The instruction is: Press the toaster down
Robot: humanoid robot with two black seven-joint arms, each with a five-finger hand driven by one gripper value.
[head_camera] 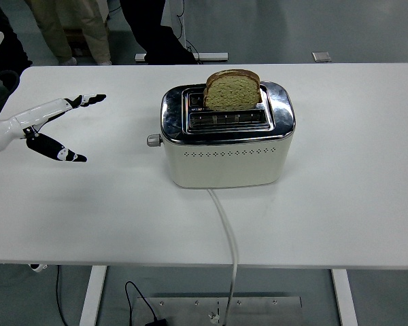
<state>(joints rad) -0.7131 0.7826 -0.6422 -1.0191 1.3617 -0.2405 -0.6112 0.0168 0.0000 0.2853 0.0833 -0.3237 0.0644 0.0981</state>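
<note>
At the left edge of the frame the left robot hand [44, 125] reaches in over the table [340, 204], fingers spread flat and thumb dropped below, holding nothing. It sits well apart from the toaster, at about the height of the lever in the picture, so it looks placed for a sideways approach to that lever and not for a grasp from above.

In the middle of the frame stands the toaster [226, 142], cream body with a shiny top, its long side facing the near edge. The lever [153, 140] sticks out of its left end, raised and not yet pressed, on the side nearest the open hand. A slice of bread [232, 90] stands upright in the far slot, riding high because the lever is up. A white cord [226, 234] runs from the toaster's front down over the near table edge.

The right arm does not show.
</note>
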